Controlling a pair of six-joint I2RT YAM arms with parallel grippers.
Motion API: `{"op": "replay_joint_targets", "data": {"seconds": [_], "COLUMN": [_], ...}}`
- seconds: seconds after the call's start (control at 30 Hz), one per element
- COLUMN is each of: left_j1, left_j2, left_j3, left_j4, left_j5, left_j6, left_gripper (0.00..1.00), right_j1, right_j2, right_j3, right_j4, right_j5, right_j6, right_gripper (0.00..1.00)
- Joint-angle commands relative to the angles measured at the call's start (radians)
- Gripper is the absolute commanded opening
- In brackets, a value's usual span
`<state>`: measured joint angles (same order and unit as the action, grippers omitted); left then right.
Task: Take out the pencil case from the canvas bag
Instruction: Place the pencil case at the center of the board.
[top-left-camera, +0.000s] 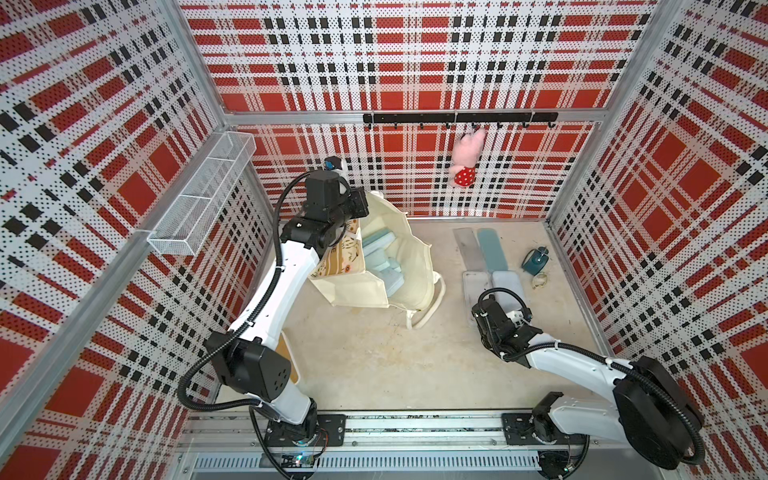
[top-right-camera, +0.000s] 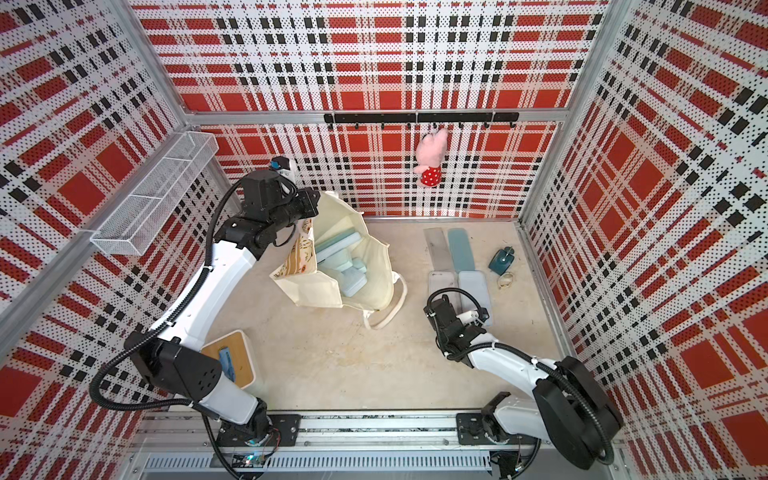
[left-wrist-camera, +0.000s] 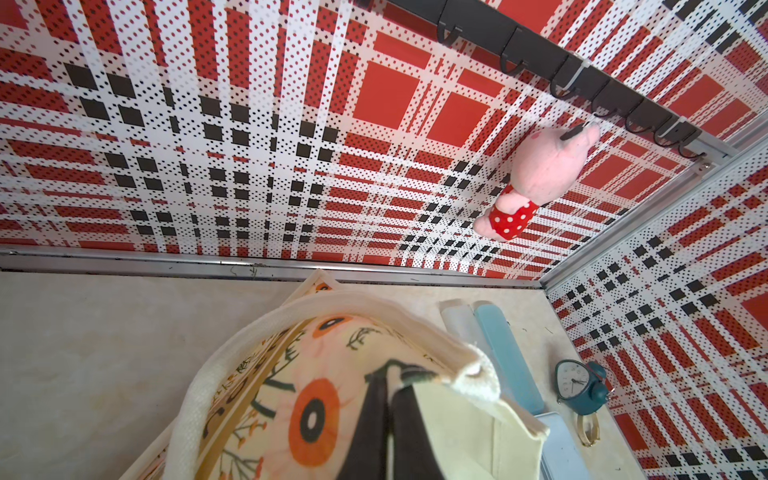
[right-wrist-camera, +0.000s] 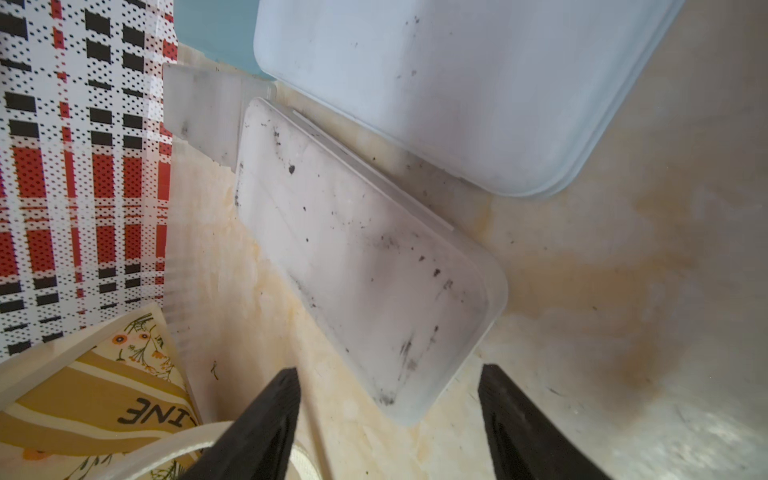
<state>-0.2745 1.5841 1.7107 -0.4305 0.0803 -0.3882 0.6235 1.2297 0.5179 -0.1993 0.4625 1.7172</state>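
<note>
The canvas bag (top-left-camera: 353, 286) stands left of the middle with its mouth held wide. Several pale blue and teal pencil cases (top-left-camera: 380, 249) lie inside it, as both top views show. My left gripper (left-wrist-camera: 388, 386) is shut on the bag's rim beside the flower-printed face (left-wrist-camera: 316, 407), at the bag's far left corner (top-left-camera: 365, 206). My right gripper (right-wrist-camera: 389, 372) is open and empty, low over the table right of the bag (top-left-camera: 521, 318). A white translucent pencil case (right-wrist-camera: 365, 266) lies on the table just ahead of its fingertips. A light blue case (right-wrist-camera: 457, 83) lies next to that one.
A grey case (top-left-camera: 467, 247) and a teal case (top-left-camera: 491, 249) lie further back. Near the right wall are a teal alarm clock (top-left-camera: 536, 259) and a bangle (top-left-camera: 539, 280). A pink plush toy (top-left-camera: 467, 160) hangs from the hook rail (top-left-camera: 457, 117). A wire basket (top-left-camera: 203, 195) is on the left wall, a wooden tray (top-right-camera: 232, 357) under the left arm.
</note>
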Motion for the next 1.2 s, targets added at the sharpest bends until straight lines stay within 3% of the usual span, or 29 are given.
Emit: {"op": "replay_joint_targets", "data": {"seconds": [0.0, 0.1, 0.2, 0.43, 0.8, 1.17], "left_j1": [0.013, 0.02, 0.071, 0.17, 0.219, 0.212], "left_j2": [-0.094, -0.105, -0.117, -0.184, -0.224, -0.22], "left_j3": [-0.014, -0.032, -0.049, -0.159, -0.229, -0.221], "left_j4": [0.184, 0.191, 0.201, 0.276, 0.312, 0.311], "left_j5": [0.024, 0.029, 0.035, 0.056, 0.112, 0.128], "left_j6": [-0.04, -0.049, -0.064, -0.187, -0.23, -0.224], "left_gripper": [0.0, 0.0, 0.0, 0.0, 0.0, 0.0], "right_j1": [0.004, 0.004, 0.002, 0.002, -0.02, -0.054], "right_j2": [-0.045, -0.052, -0.018, 0.206, 0.501, 0.66], "right_j3": [0.027, 0.081, 0.148, 0.408, 0.655, 0.743], "right_j4": [-0.052, -0.045, -0.087, -0.286, -0.441, -0.503], "right_j5": [0.02, 0.002, -0.009, 0.01, 0.045, 0.052], "right_j6": [-0.201, -0.513, -0.723, -1.005, -1.088, -1.084], "right_gripper": [0.73, 0.72, 0.71, 0.64, 0.59, 0.55]}}
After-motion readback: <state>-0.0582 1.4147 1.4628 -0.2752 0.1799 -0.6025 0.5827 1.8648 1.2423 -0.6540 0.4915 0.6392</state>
